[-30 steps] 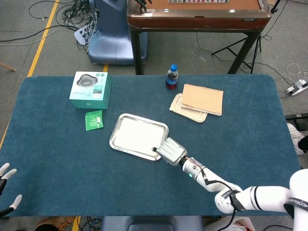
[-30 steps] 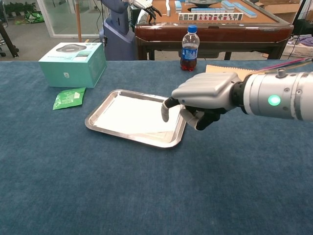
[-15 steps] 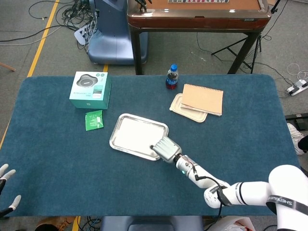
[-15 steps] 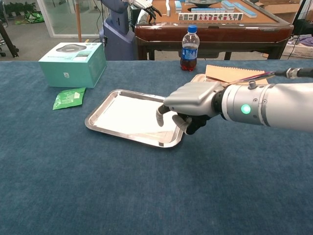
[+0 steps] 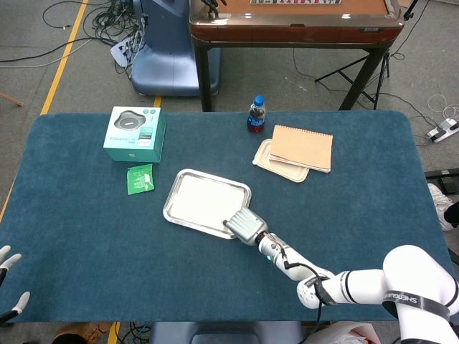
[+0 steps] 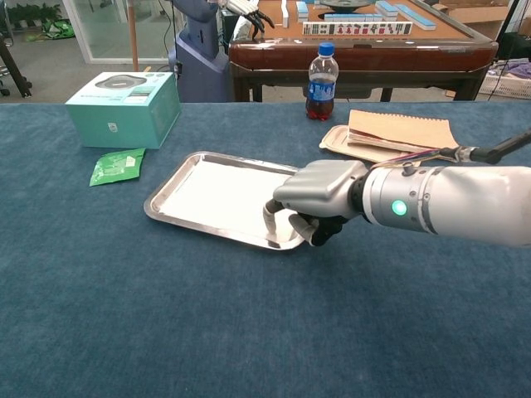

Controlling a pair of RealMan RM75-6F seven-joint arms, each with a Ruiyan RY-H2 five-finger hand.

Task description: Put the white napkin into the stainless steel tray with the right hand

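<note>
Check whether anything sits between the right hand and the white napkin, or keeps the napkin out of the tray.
Nothing visible does. The white napkin already lies flat inside the stainless steel tray, and the right hand hangs over the tray's near right corner, directly above the napkin's edge.

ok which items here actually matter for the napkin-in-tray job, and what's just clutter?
Job:
- white napkin, lying in the tray
- stainless steel tray
- right hand, over the tray's near right corner

Clutter:
- teal box
- green packet
- drink bottle
- brown notebook on a beige plate
- left hand, at the table's near left edge
</note>
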